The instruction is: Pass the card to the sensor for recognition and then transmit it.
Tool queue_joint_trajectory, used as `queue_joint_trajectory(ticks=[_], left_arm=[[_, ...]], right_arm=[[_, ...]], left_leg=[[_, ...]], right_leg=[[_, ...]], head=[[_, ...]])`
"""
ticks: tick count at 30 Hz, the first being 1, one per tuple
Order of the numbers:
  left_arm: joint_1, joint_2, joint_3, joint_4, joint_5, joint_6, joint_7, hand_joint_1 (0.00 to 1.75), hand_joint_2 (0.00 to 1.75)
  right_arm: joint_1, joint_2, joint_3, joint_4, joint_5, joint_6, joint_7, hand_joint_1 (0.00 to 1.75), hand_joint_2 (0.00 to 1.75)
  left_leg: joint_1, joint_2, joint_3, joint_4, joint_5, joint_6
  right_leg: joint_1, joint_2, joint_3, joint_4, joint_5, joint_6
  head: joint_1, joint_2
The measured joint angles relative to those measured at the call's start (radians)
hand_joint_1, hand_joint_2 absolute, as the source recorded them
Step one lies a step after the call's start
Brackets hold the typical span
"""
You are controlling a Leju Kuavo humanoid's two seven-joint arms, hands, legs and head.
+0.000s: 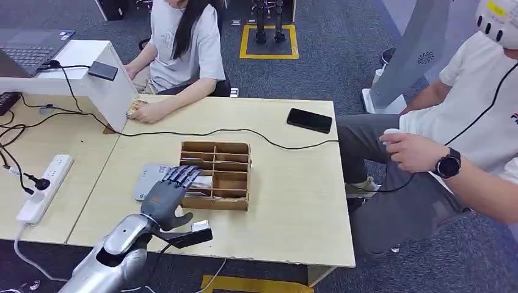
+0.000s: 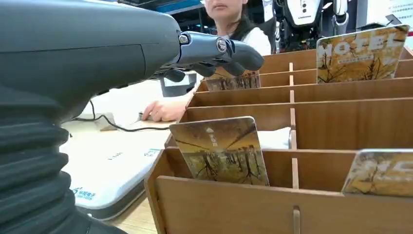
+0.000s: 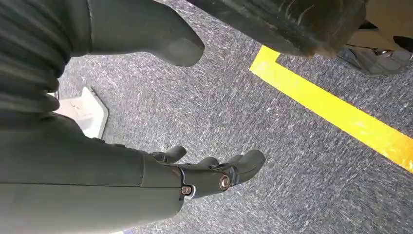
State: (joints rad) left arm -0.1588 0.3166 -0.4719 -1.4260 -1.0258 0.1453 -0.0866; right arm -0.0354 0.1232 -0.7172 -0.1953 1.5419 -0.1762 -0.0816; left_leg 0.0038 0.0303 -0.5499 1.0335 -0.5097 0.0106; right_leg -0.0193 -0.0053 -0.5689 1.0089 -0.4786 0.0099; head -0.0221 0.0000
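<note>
A wooden divided box (image 1: 235, 174) stands mid-table with patterned cards upright in its slots. In the left wrist view one card (image 2: 221, 151) leans in a near slot, another (image 2: 382, 170) sits beside it, and a "HOTEL" card (image 2: 360, 53) stands farther back. My left hand (image 1: 168, 192) hovers over the box's left edge, its fingers (image 2: 219, 51) stretched out above the slots and holding nothing. The flat grey-white card sensor (image 1: 145, 180) lies on the table just left of the box and partly under the hand. My right hand (image 3: 204, 173) hangs over the carpet, empty, with its thumb held apart.
A person seated across the table rests a hand (image 1: 145, 112) near a white box (image 1: 91, 79). A black cable (image 1: 244, 130) crosses the table behind the wooden box, and a black phone (image 1: 310, 120) lies at back right. A power strip (image 1: 46, 186) lies left. Another person (image 1: 464, 140) sits right.
</note>
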Motion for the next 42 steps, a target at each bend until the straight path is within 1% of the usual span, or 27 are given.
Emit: queue_joint_trajectory(ticks=[24,30,42], left_arm=[[0.000,-0.005,0.006,0.000,0.002,-0.003,-0.001,0.00,1.75],[-0.001,-0.021,0.006,0.000,0.032,-0.014,-0.018,0.00,1.75],[-0.001,-0.032,0.006,0.000,0.031,-0.018,-0.013,0.00,1.75]], right_arm=[[0.000,0.000,0.000,0.000,0.009,0.000,0.000,0.00,1.75],[0.000,0.000,0.000,0.000,0.010,0.000,-0.001,0.00,1.75],[-0.001,0.000,0.000,0.000,0.013,0.000,-0.002,0.00,1.75]], left_leg=[[0.000,0.000,0.000,0.000,0.000,0.000],[0.000,0.000,0.000,0.000,0.000,0.000],[0.000,0.000,0.000,0.000,0.000,0.000]], right_leg=[[0.000,0.000,0.000,0.000,0.000,0.000],[0.000,0.000,0.000,0.000,0.000,0.000],[0.000,0.000,0.000,0.000,0.000,0.000]], head=[[0.000,0.000],[0.000,0.000],[0.000,0.000]])
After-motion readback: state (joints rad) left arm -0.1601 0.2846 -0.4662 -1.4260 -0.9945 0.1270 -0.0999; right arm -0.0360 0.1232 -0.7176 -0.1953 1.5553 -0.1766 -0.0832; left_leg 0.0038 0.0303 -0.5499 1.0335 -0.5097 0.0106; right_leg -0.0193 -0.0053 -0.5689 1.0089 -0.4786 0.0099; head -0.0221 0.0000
